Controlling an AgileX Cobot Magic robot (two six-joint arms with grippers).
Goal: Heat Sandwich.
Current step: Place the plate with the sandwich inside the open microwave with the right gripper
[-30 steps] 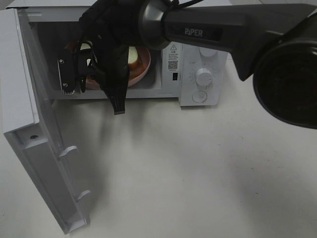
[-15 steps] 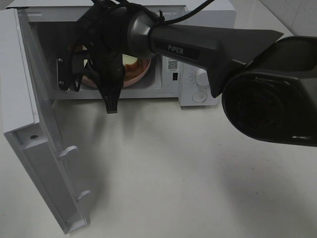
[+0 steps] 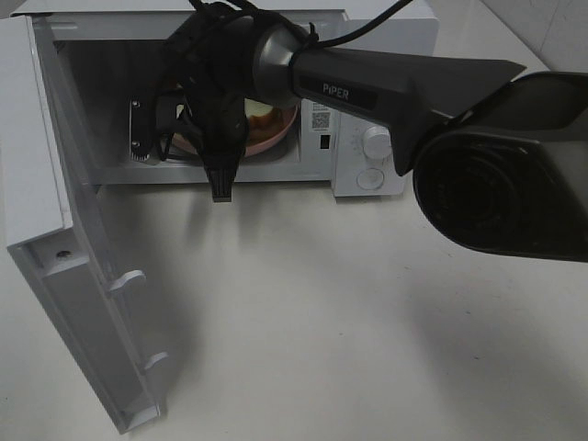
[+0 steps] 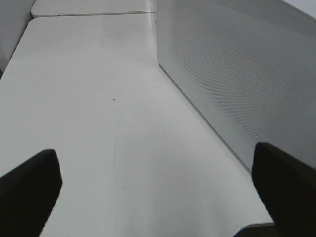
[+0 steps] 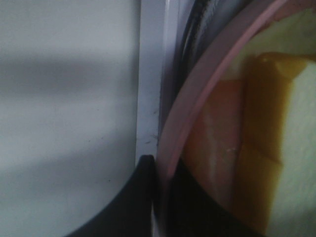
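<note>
Right wrist view is showing right gripper (image 5: pixel 165 195) pinching pink plate (image 5: pixel 197 94) rim, tilt risking sandwich (image 5: pixel 266 128) sliding; left gripper (image 4: pixel 158 192) gaping empty.

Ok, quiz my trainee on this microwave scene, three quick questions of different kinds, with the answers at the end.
1. True or false: the microwave door is shut.
2. What is the right gripper clamped on? A) the rim of the pink plate; B) a cup; C) nothing at all.
3. What does the sandwich rest on, and which appliance is it inside?

Key
1. False: the door stands wide open.
2. A.
3. On the pink plate, inside the microwave.
</note>
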